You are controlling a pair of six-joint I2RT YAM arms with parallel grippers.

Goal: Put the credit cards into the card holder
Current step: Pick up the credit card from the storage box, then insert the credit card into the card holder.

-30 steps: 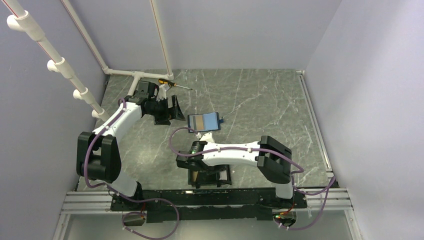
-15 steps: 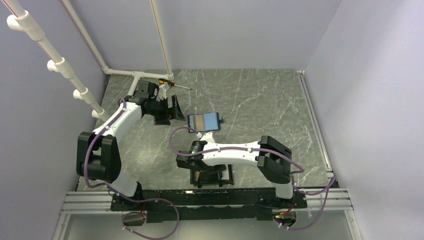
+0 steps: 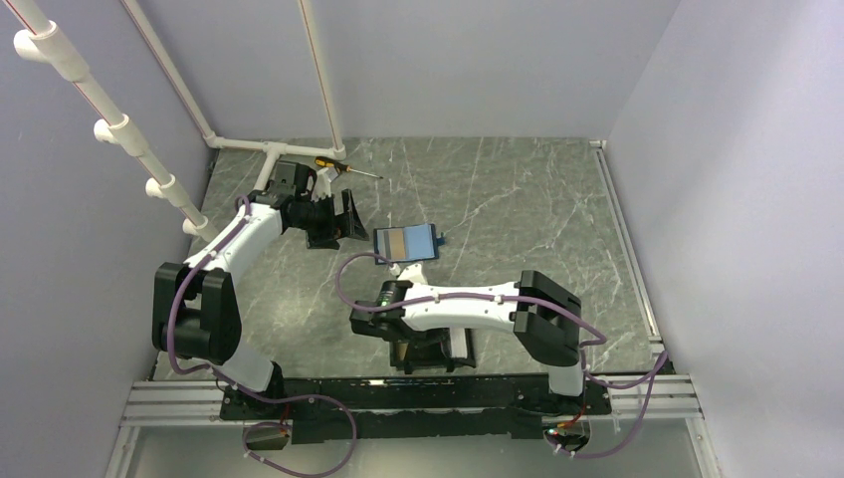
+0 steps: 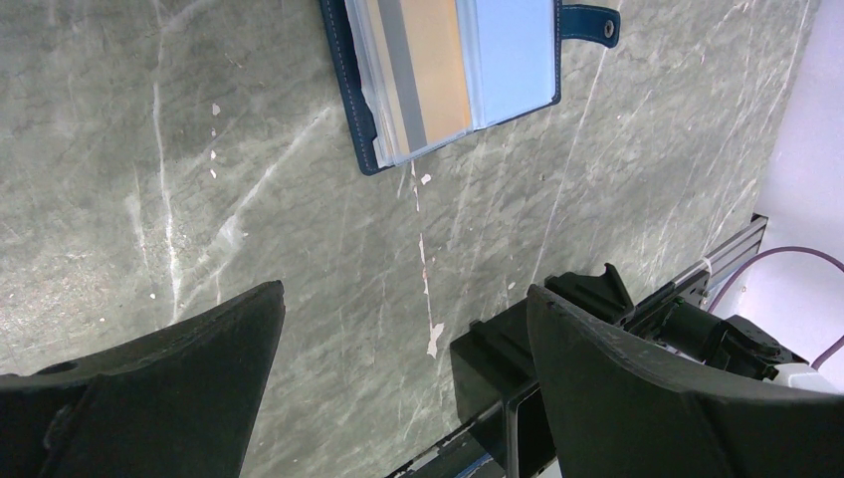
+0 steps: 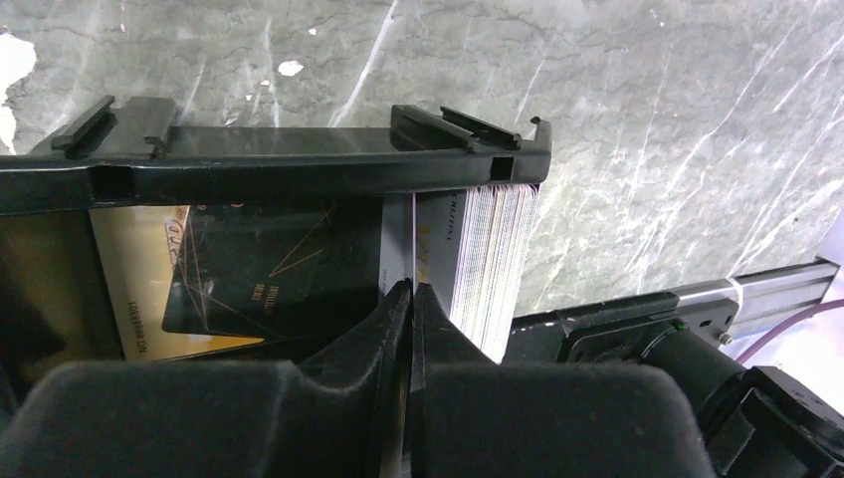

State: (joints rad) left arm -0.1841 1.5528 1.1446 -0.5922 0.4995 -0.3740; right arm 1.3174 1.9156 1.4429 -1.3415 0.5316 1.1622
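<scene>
**Right claw pinches a card edge-on inside the holder**

The right gripper (image 5: pixel 412 291) presses its fingertips together on a thin credit card (image 5: pixel 413 234). The card stands on edge, its plane in line with the fingers, inside the card holder (image 5: pixel 279 164) and just beside a row of upright cards (image 5: pixel 488 259) (a gold card (image 5: pixel 129 289) lies flat to the left). The right arm, much the nearer, folds across the near table edge with its wrist pitched down. The left gripper (image 4: pixel 403 294), jaws wide apart and empty, hangs well away beside the blue wallet (image 4: pixel 458 70).

bright even light, soft shadows
</scene>
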